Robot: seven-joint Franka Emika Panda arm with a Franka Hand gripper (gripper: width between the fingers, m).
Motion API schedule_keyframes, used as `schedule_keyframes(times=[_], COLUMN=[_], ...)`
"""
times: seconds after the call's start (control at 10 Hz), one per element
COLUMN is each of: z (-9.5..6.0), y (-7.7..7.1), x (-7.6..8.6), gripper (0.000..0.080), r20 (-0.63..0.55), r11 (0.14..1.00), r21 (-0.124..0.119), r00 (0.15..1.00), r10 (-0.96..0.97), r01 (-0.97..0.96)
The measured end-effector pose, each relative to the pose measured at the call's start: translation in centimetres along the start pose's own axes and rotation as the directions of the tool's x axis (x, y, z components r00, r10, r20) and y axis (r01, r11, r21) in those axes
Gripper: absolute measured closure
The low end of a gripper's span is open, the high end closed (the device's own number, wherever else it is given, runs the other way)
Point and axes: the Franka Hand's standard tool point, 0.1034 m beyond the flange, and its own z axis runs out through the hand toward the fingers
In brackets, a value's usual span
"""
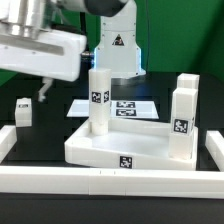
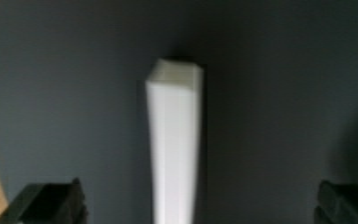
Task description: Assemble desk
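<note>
Tabletop point(image 1: 110, 150), white, tray-like with raised rims, resting on the dark table in the exterior view, marker on its front face. One leg point(image 1: 98, 100) upright on its rear part toward the exterior view's left; two legs point(image 1: 184, 115) upright together at its corner on the exterior view's right. Fourth leg point(image 1: 23, 111) loose on the table, well apart on the exterior view's left. Marker board point(image 1: 125, 107) flat behind the tabletop. White border rail point(image 1: 100, 180) along the front. Gripper point(image 1: 44, 92) above the table at upper left, holding nothing.

Wrist view: gripper point(image 2: 206, 203) released, jaws wide apart, both dark fingertips point(image 2: 48, 204) visible at the frame edge, a white border rail seen between them over the dark table, not clasped.
</note>
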Motion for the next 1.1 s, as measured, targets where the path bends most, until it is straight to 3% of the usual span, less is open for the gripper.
schedule_keyframes(times=[0.1,0.2,0.3,0.6,1.0,1.1], z=[0.0,0.0,0.1,0.3,1.6,1.5], y=[-0.1,-0.2,-0.6,-2.3,-1.5,-2.0], x=[0.2,0.4,0.2,0.1,-1.4,-1.3], gripper=[0.0150,0.0150,0.0150,0.0150,0.0150,0.0150], r20=[0.028,0.017,0.045,0.241,0.418,0.474], r11=[0.999,1.000,0.998,0.984,0.983,0.980], r21=[0.027,0.020,0.040,0.164,0.186,0.197], r00=[0.999,1.000,0.998,0.970,0.906,0.877], r10=[0.026,0.022,0.037,0.034,-0.074,-0.077], r01=[-0.027,-0.022,-0.039,-0.076,-0.005,-0.021])
